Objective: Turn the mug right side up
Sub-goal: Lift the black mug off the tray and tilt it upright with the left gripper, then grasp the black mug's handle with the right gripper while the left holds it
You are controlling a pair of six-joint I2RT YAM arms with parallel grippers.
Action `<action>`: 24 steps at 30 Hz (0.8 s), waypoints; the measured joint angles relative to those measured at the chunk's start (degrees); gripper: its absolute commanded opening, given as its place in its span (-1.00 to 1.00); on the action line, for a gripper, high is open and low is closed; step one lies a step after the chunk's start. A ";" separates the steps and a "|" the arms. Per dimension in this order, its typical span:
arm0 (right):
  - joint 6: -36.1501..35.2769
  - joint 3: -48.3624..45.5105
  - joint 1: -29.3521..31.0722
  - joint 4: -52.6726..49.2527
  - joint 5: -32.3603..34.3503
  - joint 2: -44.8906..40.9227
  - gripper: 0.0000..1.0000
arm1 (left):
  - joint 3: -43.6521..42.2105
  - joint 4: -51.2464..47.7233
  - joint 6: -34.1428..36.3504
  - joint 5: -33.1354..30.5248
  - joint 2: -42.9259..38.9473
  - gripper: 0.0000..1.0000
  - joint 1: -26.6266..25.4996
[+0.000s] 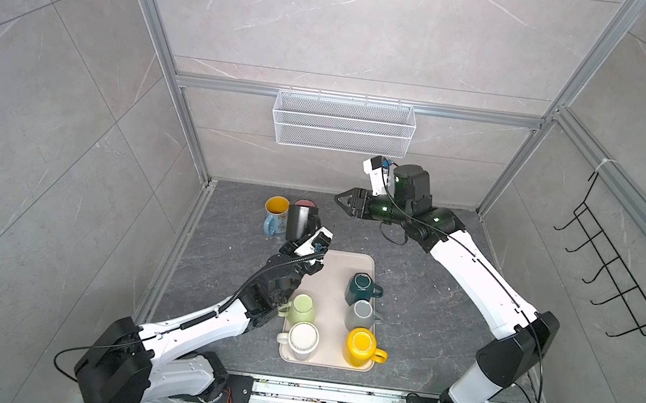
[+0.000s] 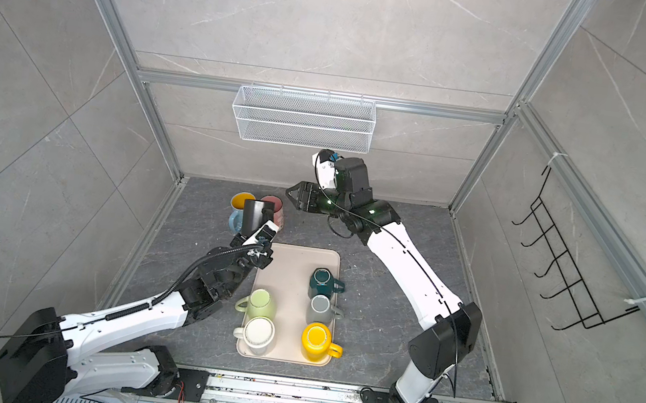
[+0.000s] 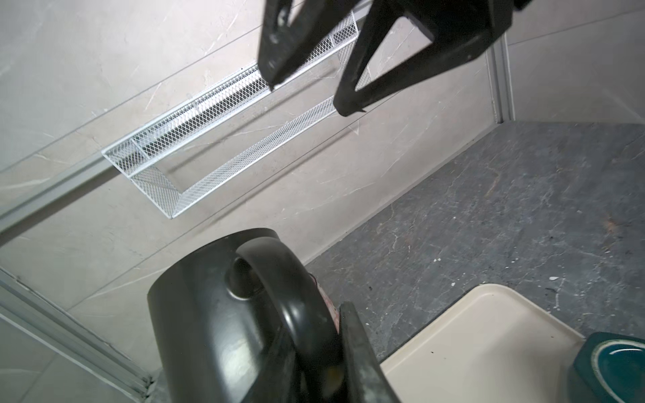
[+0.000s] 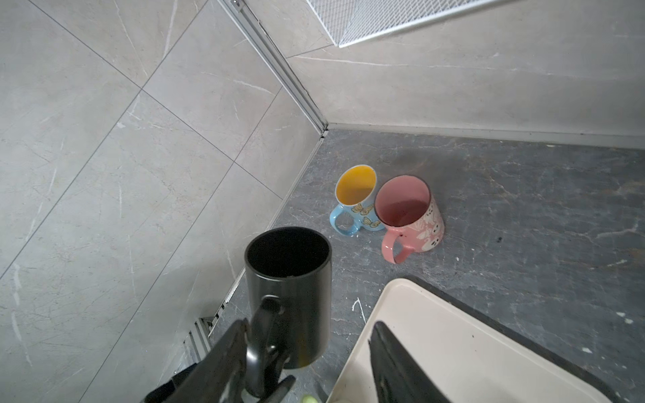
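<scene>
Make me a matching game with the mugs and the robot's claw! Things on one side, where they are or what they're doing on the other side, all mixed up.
Things
1. black mug
2. dark green mug
3. pink mug
4. right gripper

Places and states
A. standing upright on the table
B. open, holding nothing
C. upside down on the tray
D. held by its handle in the left gripper, opening up

Pairs: 1-D, 2-C, 3-A, 4-B
</scene>
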 measured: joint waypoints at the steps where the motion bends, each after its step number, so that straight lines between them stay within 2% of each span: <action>1: -0.26 0.85 0.00 -0.63 -0.42 0.24 0.15 | 0.00 1.33 1.57 -0.39 0.81 -1.00 -0.11; 13: -2.60 5.62 0.00 -6.60 -3.91 1.70 0.17 | 0.02 18.23 16.24 -4.26 8.98 -1.00 -1.03; 20: -3.34 7.50 0.00 -9.01 -8.00 4.09 0.18 | 0.35 23.43 23.45 -4.68 13.07 -1.00 -2.60; 24: -4.33 9.42 0.00 -11.02 -9.53 5.14 0.10 | 0.81 26.93 27.15 -4.74 14.60 -1.00 -3.13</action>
